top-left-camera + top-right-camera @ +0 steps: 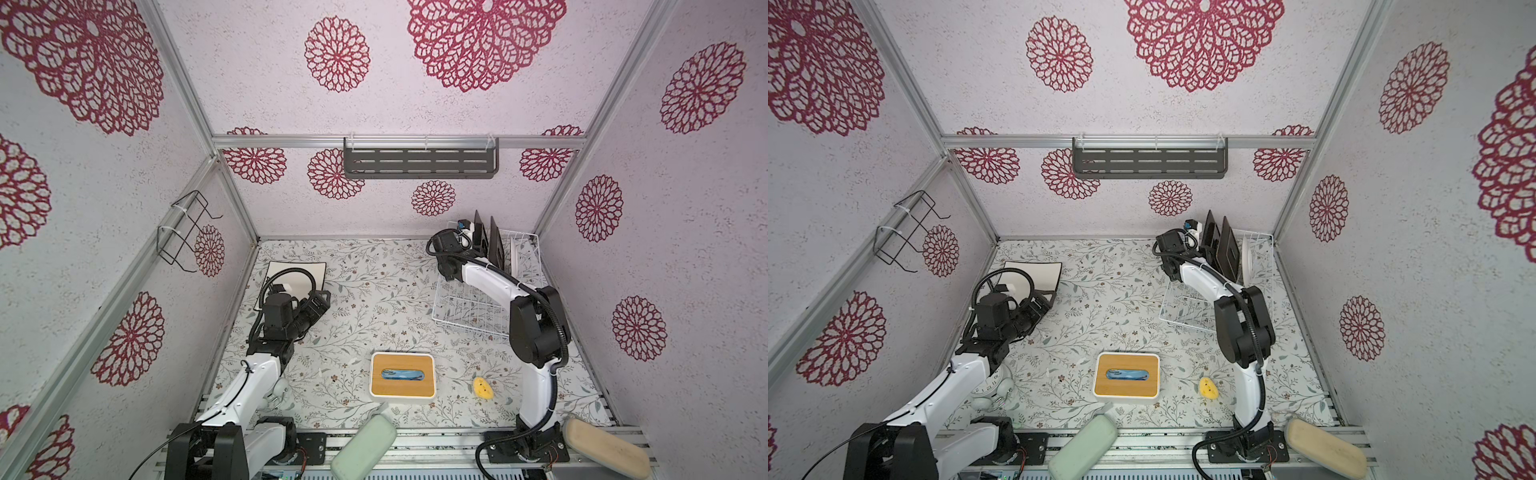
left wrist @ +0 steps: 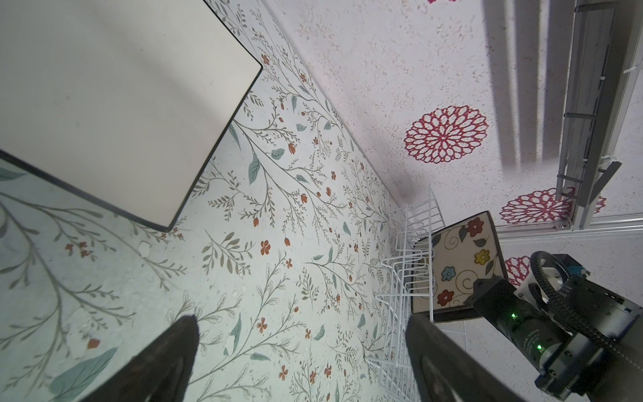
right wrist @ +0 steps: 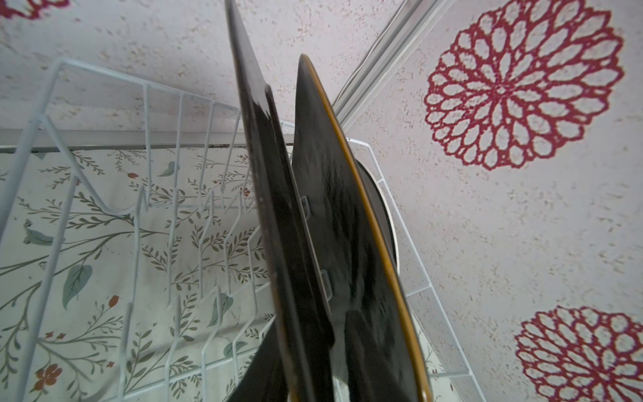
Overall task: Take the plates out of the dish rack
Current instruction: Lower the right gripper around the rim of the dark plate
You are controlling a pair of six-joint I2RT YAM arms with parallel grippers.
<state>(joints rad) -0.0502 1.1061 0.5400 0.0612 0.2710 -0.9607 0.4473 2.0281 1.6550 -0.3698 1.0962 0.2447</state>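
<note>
Dish rack sits at the far right corner of the table

Three plates stand upright in its far end:
- front dark plate
- second dark plate, just behind the front one
- round white plate, last and closest to the table's right edge

Right gripper is at the front dark plate's near edge. The right wrist view shows one finger on each side of that plate. The second dark plate stands just beside it, outside the jaws. Contact is hidden there, so cannot tell whether the pads press on the plate

Cream square plate lies flat near the far left corner, well apart from the rack

Left gripper hovers at this plate's near right corner, jaws spread wide and holding nothing. In the left wrist view both fingers show with only patterned cloth between them, and the plate lies clear of the tips
</note>
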